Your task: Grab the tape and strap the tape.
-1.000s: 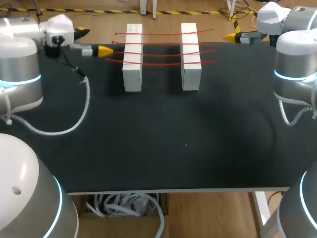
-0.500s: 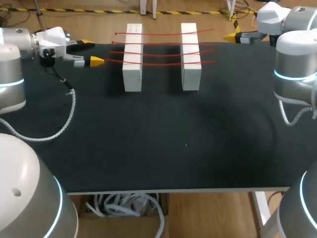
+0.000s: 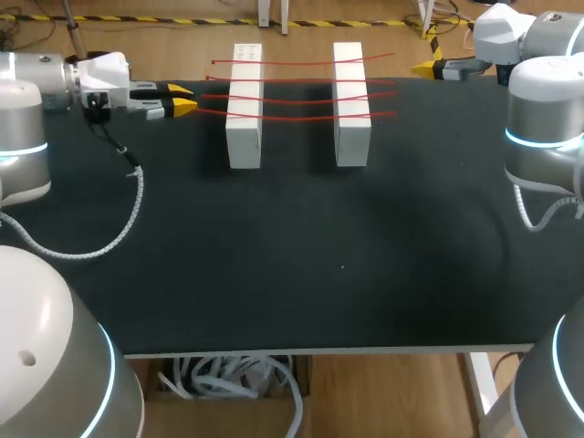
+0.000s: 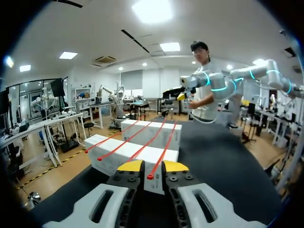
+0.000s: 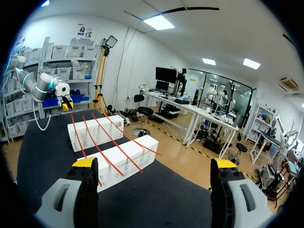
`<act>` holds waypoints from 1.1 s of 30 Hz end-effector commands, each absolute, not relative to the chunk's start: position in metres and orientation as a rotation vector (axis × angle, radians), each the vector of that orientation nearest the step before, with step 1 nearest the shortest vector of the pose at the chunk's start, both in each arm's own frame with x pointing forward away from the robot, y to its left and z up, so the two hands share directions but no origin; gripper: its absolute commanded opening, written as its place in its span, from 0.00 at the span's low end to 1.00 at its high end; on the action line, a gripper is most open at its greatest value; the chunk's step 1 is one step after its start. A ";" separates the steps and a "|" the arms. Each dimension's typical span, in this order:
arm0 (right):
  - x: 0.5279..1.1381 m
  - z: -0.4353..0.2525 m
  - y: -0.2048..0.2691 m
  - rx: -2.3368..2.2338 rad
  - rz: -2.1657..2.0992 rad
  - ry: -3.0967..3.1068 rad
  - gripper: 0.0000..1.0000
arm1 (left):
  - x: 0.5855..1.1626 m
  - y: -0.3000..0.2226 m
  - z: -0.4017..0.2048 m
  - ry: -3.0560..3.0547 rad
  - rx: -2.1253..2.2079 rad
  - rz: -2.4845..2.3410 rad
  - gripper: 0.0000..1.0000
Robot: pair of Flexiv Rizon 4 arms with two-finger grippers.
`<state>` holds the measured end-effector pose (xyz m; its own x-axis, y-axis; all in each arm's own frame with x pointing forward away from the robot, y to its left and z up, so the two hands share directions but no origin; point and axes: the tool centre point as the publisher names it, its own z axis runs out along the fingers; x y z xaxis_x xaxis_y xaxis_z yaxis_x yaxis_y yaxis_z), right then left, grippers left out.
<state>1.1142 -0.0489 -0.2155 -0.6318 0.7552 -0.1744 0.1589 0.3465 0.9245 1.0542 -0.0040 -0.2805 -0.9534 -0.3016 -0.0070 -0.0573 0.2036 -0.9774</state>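
Four red tape strips (image 3: 297,99) lie stretched side by side across two white blocks, L block (image 3: 244,137) and R block (image 3: 351,137). The blocks stand parallel twd the far edge of the black table (image 3: 319,274), w/ a gap btwn them. Strip ends overhang each block's outer side. L gripper (image 3: 182,99) is level w/ the strips, just outside the L block, over the far-L part of the table and not far in from its L edge. Its fingers are a narrow slit apart. In the L wrist view the nearest strip's end sits in that slit btwn the yellow tips (image 4: 130,166), w/ a sliver of space either side as far as can be seen, so not pinched. R gripper (image 3: 429,67) is at the far edge, well apart from the R block and the strip ends. R wrist view shows its fingers spread wide, holding nothing. L arm's grey cable (image 3: 139,196) loops over the table's L side. A broad stretch of black top runs from the blocks to the near edge, and another from R block out to the R edge.
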 end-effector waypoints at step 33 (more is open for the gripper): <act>1.114 -0.216 -0.049 0.794 1.288 2.014 1.00 | 1.060 -0.014 -0.309 2.312 -0.239 -1.909 0.39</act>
